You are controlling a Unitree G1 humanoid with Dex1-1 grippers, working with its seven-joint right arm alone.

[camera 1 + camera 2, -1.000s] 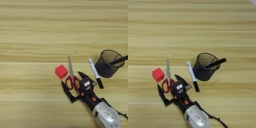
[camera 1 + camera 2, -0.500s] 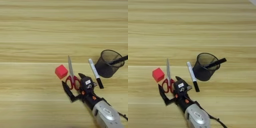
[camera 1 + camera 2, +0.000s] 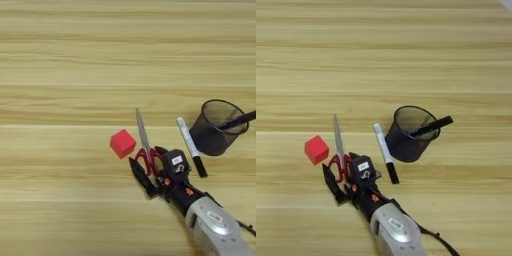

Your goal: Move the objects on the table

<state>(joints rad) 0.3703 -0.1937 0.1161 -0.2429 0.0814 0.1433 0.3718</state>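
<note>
Where the table (image 3: 60, 65) nears its front right, one red cube (image 3: 122, 143), one pair of scissors (image 3: 144, 141) and one marker (image 3: 191, 146) are seen. One gripper (image 3: 149, 166) is spread, apparently straddling the scissor handles.

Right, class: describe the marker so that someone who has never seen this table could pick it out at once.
Find the black mesh cup on the right of the table. Just left of it, flat on the wood, lies the marker, with the scissors further left. It is the only white stick there, with a black cap at the near end.
</note>
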